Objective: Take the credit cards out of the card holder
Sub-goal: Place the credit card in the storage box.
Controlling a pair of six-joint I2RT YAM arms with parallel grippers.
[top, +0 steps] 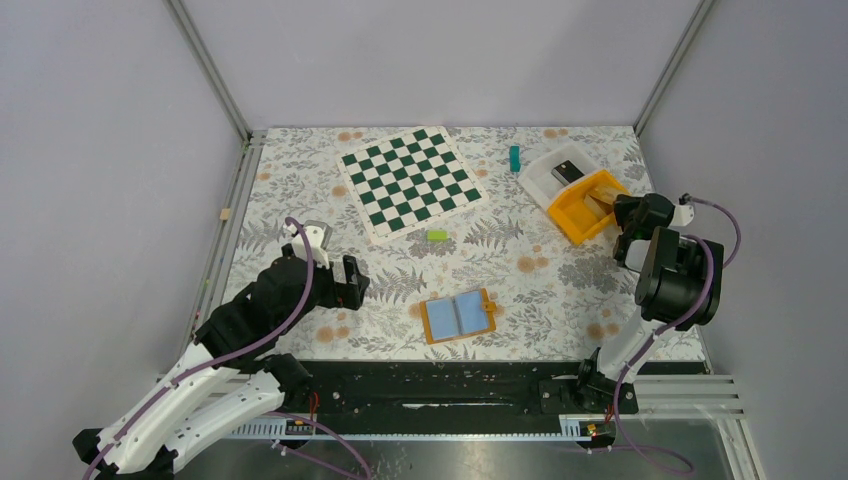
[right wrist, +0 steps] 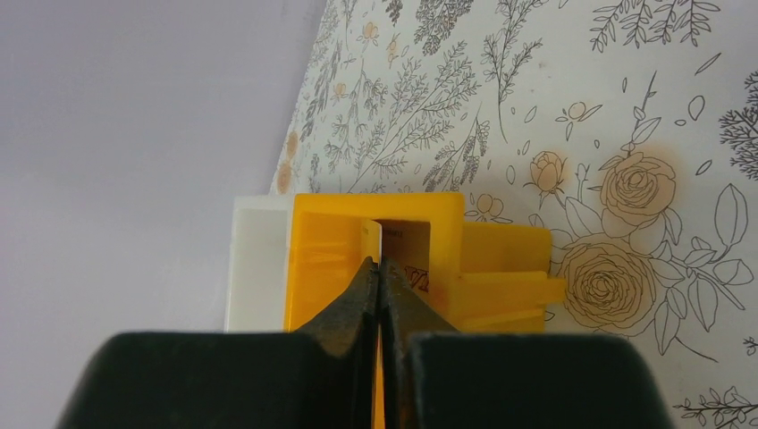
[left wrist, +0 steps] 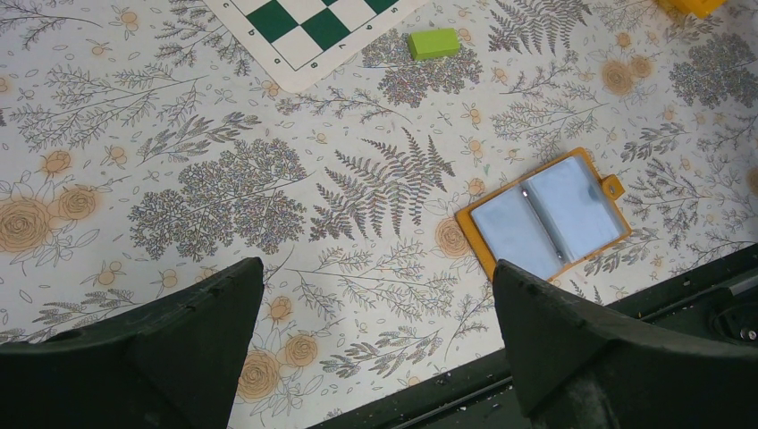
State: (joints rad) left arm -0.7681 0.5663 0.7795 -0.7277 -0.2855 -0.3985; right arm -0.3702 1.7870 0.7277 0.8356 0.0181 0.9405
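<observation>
- Your right tool (right wrist: 383, 279) is clenched, its tips over 1 orange bin (right wrist: 331, 259) whose contents are hard to make out.
- Your left tool (left wrist: 375, 295) is released, fingers wide apart.
- 1 card holder (top: 459, 316) lies open at the bench's (top: 290, 170) lower centre, showing 2 light-blue pages (left wrist: 509, 228).

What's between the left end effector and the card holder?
Nothing visible. Only bare floral table lies between the open left end effector and the card holder; the green block and chessboard sit off that line.
</observation>
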